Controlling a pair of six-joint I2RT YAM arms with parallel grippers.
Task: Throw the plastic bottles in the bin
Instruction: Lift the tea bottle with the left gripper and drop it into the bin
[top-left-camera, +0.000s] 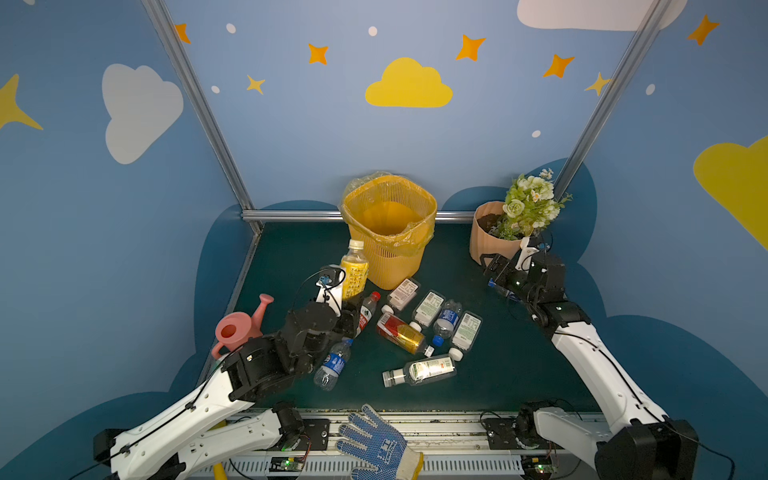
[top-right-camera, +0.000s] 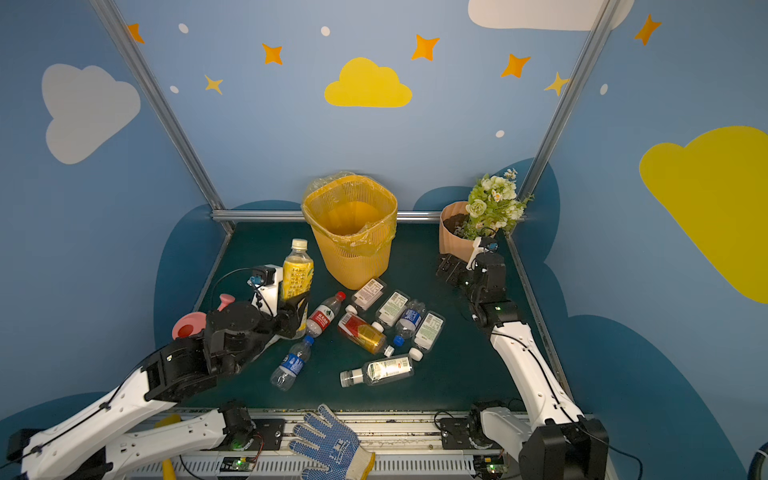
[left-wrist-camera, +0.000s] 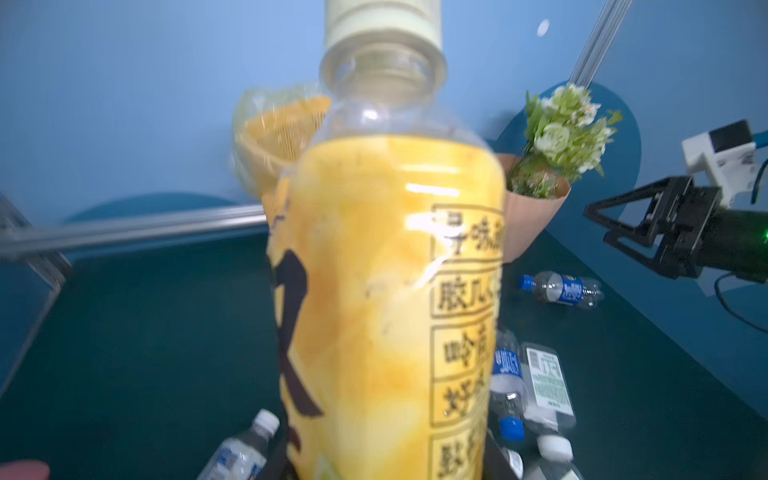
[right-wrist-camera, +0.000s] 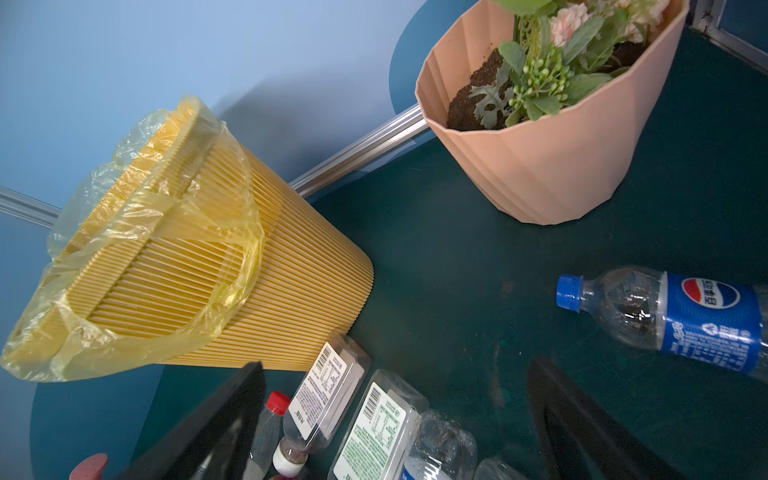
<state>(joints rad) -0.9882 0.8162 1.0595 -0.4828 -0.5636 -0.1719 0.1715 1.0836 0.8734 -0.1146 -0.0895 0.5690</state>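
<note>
the left gripper is pinched shut on the lower body of a yellow-labelled bottle, which is held upright, cap up. the bin stands just to its far right, nearer this arm, so a lift over the rim is judged necessary. the right gripper is spread wide and empty beside the flower pot. the other bottles lie flat on the mat between the arms.

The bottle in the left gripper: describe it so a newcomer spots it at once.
Find the tall yellow bin at the back of the table. Just left of its base, the left gripper is shut on a bottle. It alone is upright, with a fully yellow label and cream cap; the other bottles lie flat.
</note>
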